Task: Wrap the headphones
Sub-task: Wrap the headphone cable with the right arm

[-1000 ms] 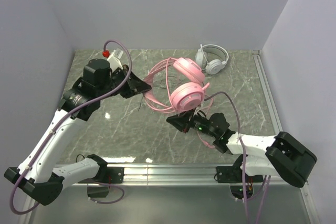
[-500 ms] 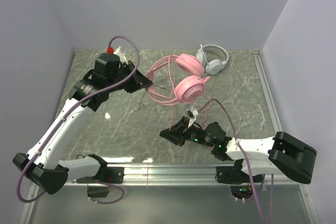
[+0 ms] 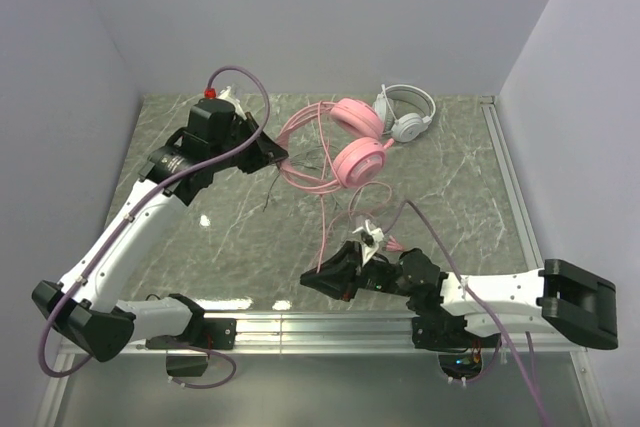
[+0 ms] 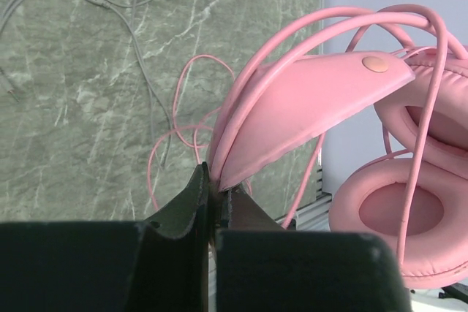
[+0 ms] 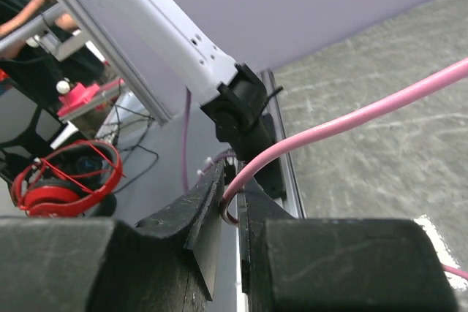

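Two arms work over a marble table [image 3: 460,187]. The left gripper [image 3: 284,161], jaws nearly closed, pinches the pink headset [image 3: 362,155] by its headband, over the table's far middle. The right gripper [image 3: 312,280], near the front edge, is almost closed on the pink cable [image 3: 326,232], which runs stretched between the two. This looks like the winding step. Next, the right arm likely needs to loop the cable round the headband without letting it slip. Count: two headsets, the second a white headset [image 3: 405,113] lying at the far right; two grippers, both gripping.
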Controlling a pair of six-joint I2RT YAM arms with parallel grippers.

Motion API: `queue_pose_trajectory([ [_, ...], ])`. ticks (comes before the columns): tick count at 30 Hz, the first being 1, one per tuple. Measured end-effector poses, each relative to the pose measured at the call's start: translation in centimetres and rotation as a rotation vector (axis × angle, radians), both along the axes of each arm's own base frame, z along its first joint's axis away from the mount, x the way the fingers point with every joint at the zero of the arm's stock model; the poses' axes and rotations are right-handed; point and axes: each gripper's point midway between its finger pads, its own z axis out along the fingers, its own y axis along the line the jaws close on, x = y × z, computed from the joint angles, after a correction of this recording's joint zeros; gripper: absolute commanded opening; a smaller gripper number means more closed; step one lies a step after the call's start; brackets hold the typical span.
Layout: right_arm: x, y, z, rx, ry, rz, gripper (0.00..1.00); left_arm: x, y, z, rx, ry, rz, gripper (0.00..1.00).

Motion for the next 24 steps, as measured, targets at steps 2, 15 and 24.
queue_pose_trajectory([
  [2, -0.2, -0.3, 0.7, 0.023, -0.005, -0.002, 0.2, 0.2, 0.2, -0.3, 0.009, 0.004, 0.01, 0.0],
  [15, -2.1, -3.5, 5.9, 0.187, -0.039, 0.022, 0.21, 1.7, 1.5, -2.0, 0.055, 0.027, 0.07, 0.0],
  [24, -2.4, -4.5, 6.8, 0.192, -0.028, 0.023, 0.21, 2.3, 2.1, -4.9, 0.111, 0.066, 0.093, 0.0],
])
